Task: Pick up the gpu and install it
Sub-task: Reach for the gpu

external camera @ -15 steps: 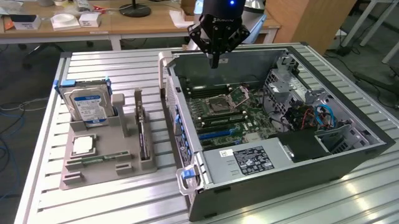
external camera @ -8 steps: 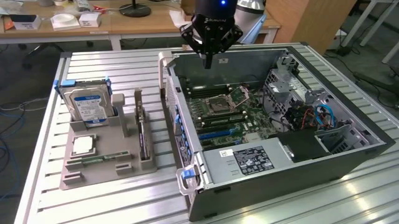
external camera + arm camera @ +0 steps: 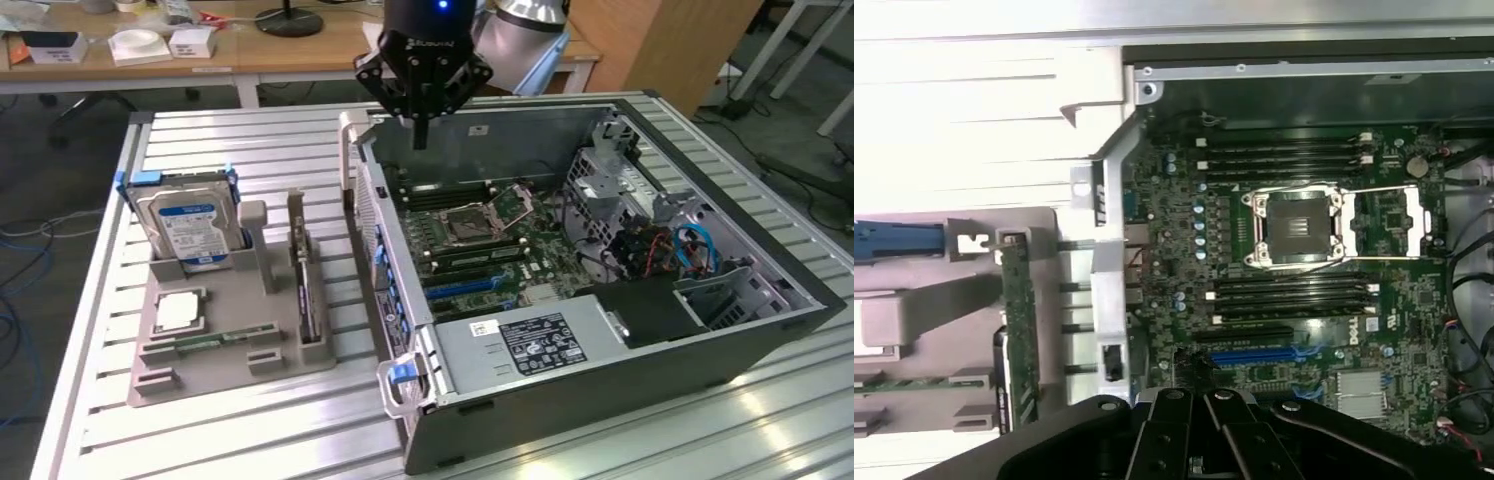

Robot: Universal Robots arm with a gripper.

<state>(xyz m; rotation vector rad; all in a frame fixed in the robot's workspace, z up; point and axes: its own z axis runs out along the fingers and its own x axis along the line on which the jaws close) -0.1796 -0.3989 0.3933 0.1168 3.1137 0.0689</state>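
the pincer (image 3: 422, 132) hangs above the far end of the open case (image 3: 641, 380), its fingers drawn together with nothing between them. in the wrist view the pincer (image 3: 1202, 420) looks down on the motherboard (image 3: 1174, 220), with the cpu socket (image 3: 1299, 230) out ahead of it and a blue slot (image 3: 1254, 355) close under its tip.

the gpu (image 3: 304, 295) is not in the case. it stands on edge in a slot of the grey tray (image 3: 227, 375), held between two upright posts, on the exterior view's left of the case and just beside the case's wall. in the wrist view the gpu (image 3: 1019, 330) shows edge-on as a thin green strip, apart from the pincer.

on the same tray a hard drive (image 3: 187, 225) with a blue label stands upright at the far end, and a square silver chip (image 3: 178, 310) lies flat nearer the camera, with a ram stick (image 3: 214, 340) lying beside it. tray and case both rest on the slatted metal desk (image 3: 240, 150). inside the case a power supply (image 3: 534, 340) sits at the near end.
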